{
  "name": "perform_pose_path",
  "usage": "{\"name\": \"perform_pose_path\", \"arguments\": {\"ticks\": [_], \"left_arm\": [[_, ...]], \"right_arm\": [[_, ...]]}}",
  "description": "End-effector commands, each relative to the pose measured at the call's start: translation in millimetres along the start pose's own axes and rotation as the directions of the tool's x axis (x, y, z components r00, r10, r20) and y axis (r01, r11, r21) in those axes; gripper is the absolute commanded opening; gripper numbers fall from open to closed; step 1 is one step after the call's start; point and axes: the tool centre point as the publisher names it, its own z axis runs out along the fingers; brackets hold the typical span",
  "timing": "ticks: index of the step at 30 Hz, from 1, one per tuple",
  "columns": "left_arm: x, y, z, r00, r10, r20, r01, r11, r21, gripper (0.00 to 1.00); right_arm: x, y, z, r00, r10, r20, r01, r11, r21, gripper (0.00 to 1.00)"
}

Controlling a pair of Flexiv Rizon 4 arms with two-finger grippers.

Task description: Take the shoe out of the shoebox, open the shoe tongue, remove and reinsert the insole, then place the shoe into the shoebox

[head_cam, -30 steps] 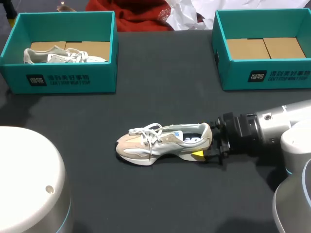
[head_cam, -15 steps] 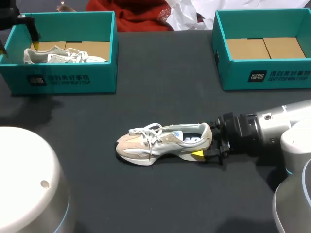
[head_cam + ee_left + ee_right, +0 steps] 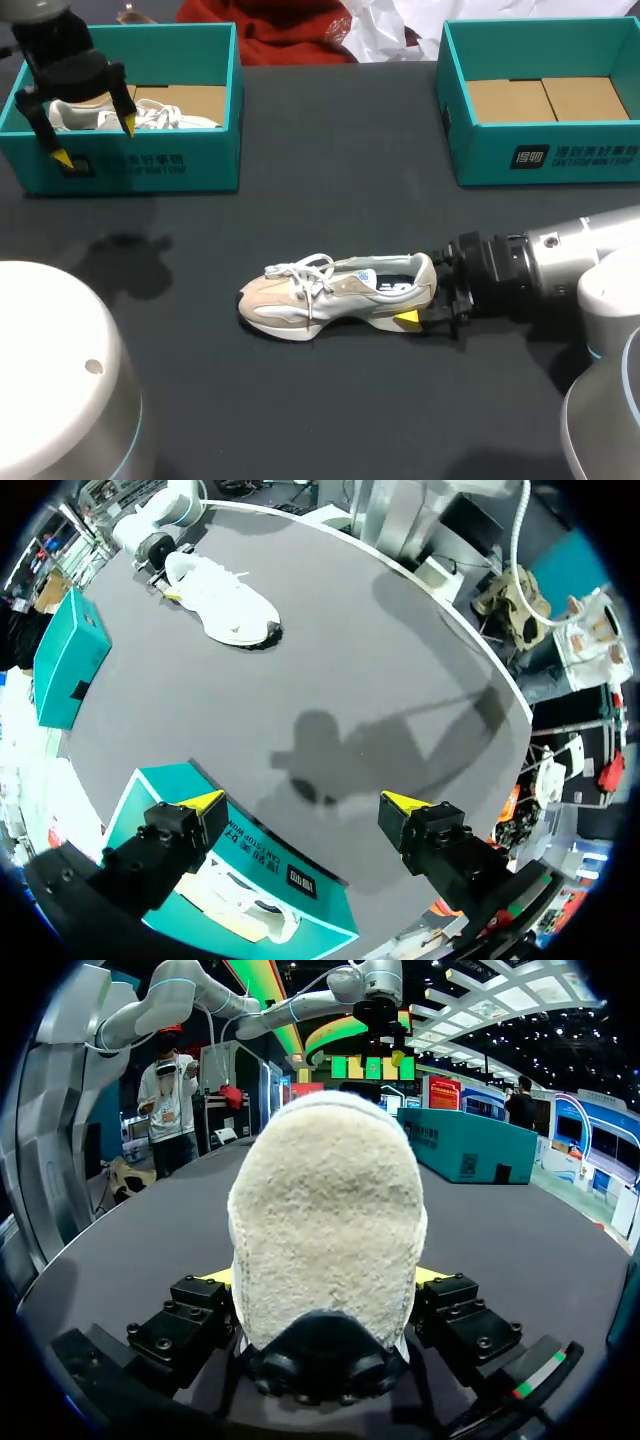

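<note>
Black print (image 3: 121,164) fronts the left shoebox (image 3: 210,150); right pincer (image 3: 430,295) clasps shoe (image 3: 320,295).

Dark grey matte table (image 3: 330,170) filling the head view, its edge (image 3: 470,630) curved and pale-rimmed in the left wrist view, a soft blurred shadow (image 3: 125,262) on the bare top near the left side, even overhead light.

Open lane on the dark counter (image 3: 330,190) between the left teal cardboard shoebox (image 3: 190,165) and the right teal cardboard shoebox (image 3: 560,160). The beige-and-white sneaker (image 3: 330,295) blocks the centre. Its heel is clamped from both sides by the right hand (image 3: 420,292); toe and lace side are reachable. Over the left box's front wall hangs the left hand (image 3: 95,140), fingers spread.
</note>
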Motion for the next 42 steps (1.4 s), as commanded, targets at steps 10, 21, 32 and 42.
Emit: {"name": "perform_pose_path", "arguments": {"ticks": [10, 21, 32, 42], "left_arm": [[-4.1, -64.4, 5.3, 0.915, -0.386, 0.119, 0.384, 0.922, 0.043, 1.00], [-14.0, -82.1, 6.6, 0.916, -0.399, 0.052, 0.393, 0.915, 0.090, 1.00], [-17.9, -91.5, 7.2, 0.949, -0.314, -0.004, 0.312, 0.940, 0.141, 1.00], [-17.9, -91.5, 7.2, 0.949, -0.314, -0.004, 0.312, 0.940, 0.141, 1.00]], "right_arm": [[-1.3, -0.6, 3.8, 1.000, 0.000, 0.002, 0.000, 1.000, 0.003, 0.00], [-1.3, -0.6, 3.8, 1.000, 0.000, 0.002, 0.000, 1.000, 0.003, 0.00], [-1.3, -0.6, 3.8, 1.000, 0.000, 0.002, 0.000, 1.000, 0.003, 0.00], [-1.3, -0.6, 3.8, 1.000, 0.000, 0.002, 0.000, 1.000, 0.003, 0.00]]}}
